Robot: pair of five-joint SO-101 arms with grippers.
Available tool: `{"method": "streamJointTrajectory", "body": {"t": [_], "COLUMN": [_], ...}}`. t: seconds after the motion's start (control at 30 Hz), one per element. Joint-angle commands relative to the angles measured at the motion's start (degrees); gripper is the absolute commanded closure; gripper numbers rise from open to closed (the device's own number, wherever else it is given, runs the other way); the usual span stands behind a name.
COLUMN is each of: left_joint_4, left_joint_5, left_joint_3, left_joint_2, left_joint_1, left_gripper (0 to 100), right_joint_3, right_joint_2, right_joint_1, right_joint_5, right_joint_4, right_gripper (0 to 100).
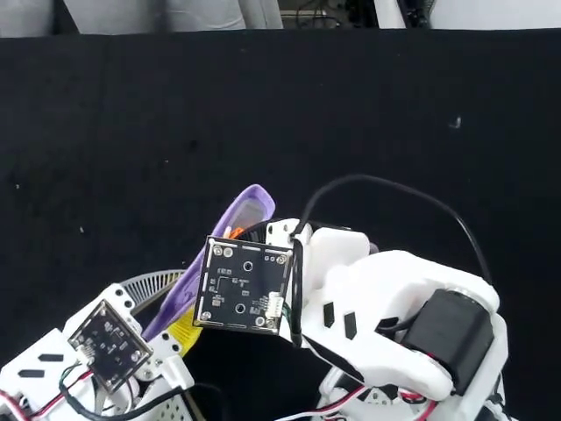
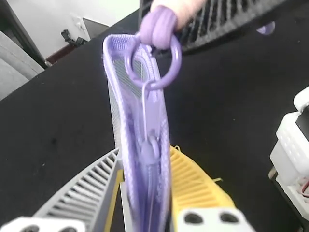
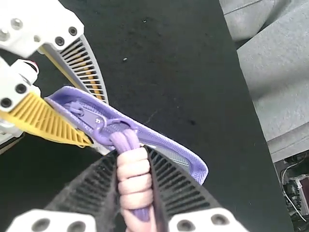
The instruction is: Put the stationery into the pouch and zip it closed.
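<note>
The purple mesh pouch [image 1: 230, 230] hangs edge-up above the black table. My left gripper [image 2: 145, 198] is shut on its near end, with the grey finger [image 2: 82, 193] on one side and the yellow finger [image 2: 198, 183] on the other. The zip slider [image 2: 149, 150] sits close to that held end. A thin pull links it to a purple ring [image 2: 154, 63] and a pink-purple strap [image 3: 133, 174]. My right gripper [image 3: 133, 198] is shut on this strap between its black fingers [image 3: 91, 193]. What the pouch [image 3: 159, 145] holds is hidden.
The black cloth table [image 1: 368, 114] stretches far beyond the arms. My right arm's white body [image 1: 394, 316] and wrist camera board [image 1: 245, 285] cover the pouch's middle from above. A pale wall and cables lie past the table's far edge [image 1: 289, 28].
</note>
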Motion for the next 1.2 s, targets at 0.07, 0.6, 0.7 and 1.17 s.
{"method": "streamJointTrajectory", "body": {"t": [0.07, 0.6, 0.7, 1.17], "left_joint_4": [1.41, 1.05, 1.05, 1.41], "left_joint_5": [-0.53, -0.62, -0.62, -0.70], "left_joint_3": [-3.12, -2.68, -2.59, -2.51], "left_joint_2": [0.79, 0.79, 0.79, -3.08], "left_joint_1": [0.22, 0.22, 0.57, 0.75], "left_gripper": [87, 97, 97, 97], "right_joint_3": [-0.13, -0.13, -0.04, 1.63], "right_joint_2": [-0.66, -0.48, -0.48, 3.47], "right_joint_1": [-0.35, 6.42, 6.51, 10.29], "right_joint_5": [0.00, 0.35, 0.35, 2.11], "right_joint_4": [1.58, 0.18, 0.18, -2.55], "right_gripper": [98.6, 98.6, 98.6, 98.7]}}
